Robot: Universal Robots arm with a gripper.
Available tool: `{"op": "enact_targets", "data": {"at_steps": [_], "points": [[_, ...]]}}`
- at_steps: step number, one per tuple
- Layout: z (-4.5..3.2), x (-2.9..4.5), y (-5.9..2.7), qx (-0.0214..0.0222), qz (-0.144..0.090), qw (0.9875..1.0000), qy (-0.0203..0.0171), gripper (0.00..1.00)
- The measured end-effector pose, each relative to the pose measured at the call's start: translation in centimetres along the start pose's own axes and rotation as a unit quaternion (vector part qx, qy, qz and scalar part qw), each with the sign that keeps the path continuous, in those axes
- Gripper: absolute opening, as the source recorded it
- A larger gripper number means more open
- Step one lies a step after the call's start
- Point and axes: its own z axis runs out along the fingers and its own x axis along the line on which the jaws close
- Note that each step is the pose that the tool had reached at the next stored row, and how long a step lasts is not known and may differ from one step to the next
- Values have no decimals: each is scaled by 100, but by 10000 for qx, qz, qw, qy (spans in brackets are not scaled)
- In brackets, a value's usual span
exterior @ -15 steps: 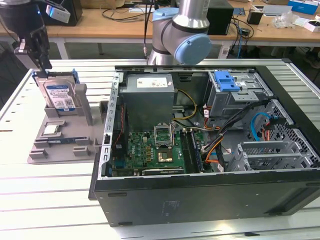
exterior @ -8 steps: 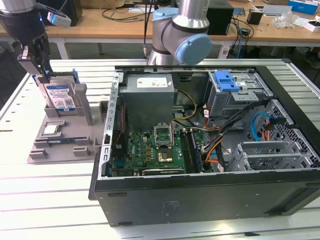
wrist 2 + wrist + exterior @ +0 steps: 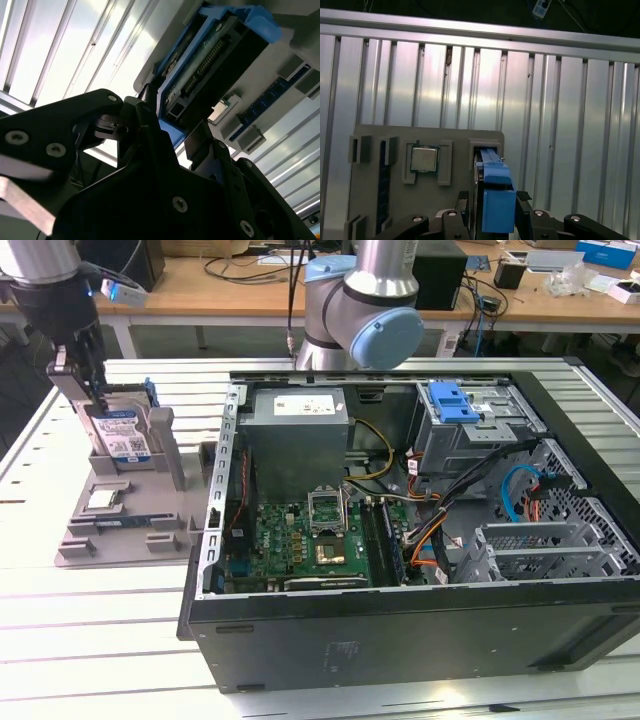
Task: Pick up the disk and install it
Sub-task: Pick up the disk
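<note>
The disk (image 3: 120, 430), a silver hard drive with a white and blue label in a blue bracket, stands on edge in a slot of the grey holder (image 3: 120, 530) at the exterior view's left. My gripper (image 3: 88, 390) is right on the disk's upper end. In the first wrist view the black fingers (image 3: 522, 202) press against both sides of the blue bracket (image 3: 496, 200). The second wrist view shows the disk (image 3: 215, 55) edge-on, running away from my gripper (image 3: 175, 130), which is shut on it. The disk still sits in its slot.
A small square silver chip (image 3: 103, 501) lies in the holder beside the disk. The open computer case (image 3: 400, 620) sits at the exterior view's right, its metal drive cage topped by a blue latch (image 3: 452, 400). The arm's base (image 3: 350, 310) stands behind the case.
</note>
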Motion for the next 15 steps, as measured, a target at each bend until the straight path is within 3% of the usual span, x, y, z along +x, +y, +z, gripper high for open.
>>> {"op": "enact_targets", "data": {"at_steps": [4,10,13,15], "points": [[75,1,-6,1,-4,10000,0,48],[82,1,-6,0,-5,10000,0,48],[84,1,-6,0,-4,10000,0,37],[85,1,-6,0,-5,10000,0,37]]}}
